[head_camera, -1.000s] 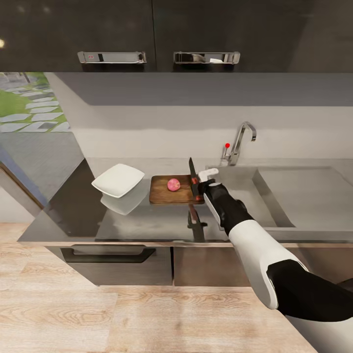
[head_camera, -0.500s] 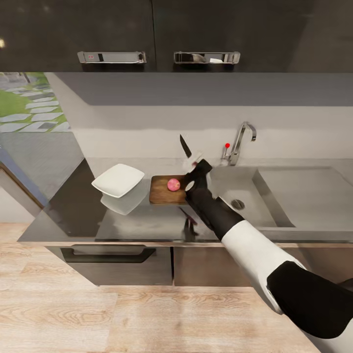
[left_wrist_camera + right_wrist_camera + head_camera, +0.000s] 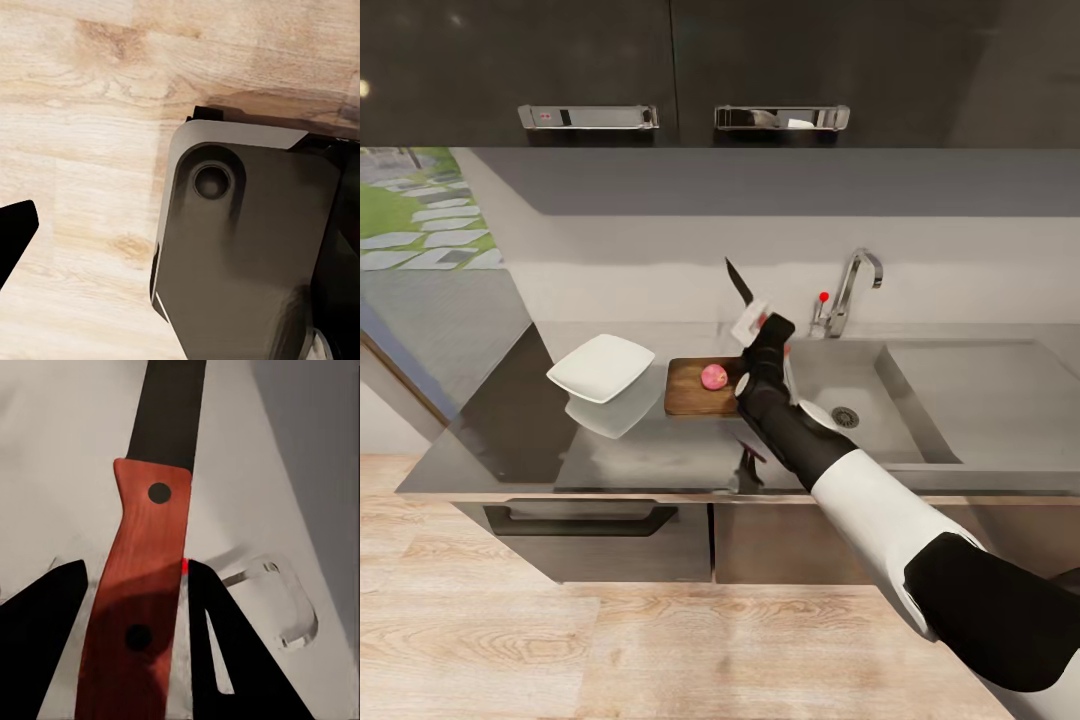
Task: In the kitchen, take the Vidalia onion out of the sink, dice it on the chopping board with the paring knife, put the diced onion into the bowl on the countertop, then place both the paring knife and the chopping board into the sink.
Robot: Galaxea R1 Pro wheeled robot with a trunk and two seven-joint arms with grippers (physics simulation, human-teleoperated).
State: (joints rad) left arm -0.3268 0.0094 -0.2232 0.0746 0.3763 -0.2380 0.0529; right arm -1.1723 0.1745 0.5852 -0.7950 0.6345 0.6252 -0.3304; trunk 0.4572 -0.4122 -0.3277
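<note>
Paring knife (image 3: pixel 739 284) sits clamped in the right claw (image 3: pixel 760 322), raised above the chopping board (image 3: pixel 700 388) and onion (image 3: pixel 713 377).

Dark upper cabinets (image 3: pixel 660 60), pale wall (image 3: pixel 660 250), light wood floor (image 3: pixel 610 650).

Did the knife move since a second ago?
Yes. The paring knife, held by the right gripper, rose from beside the chopping board and now points up toward the wall.
</note>
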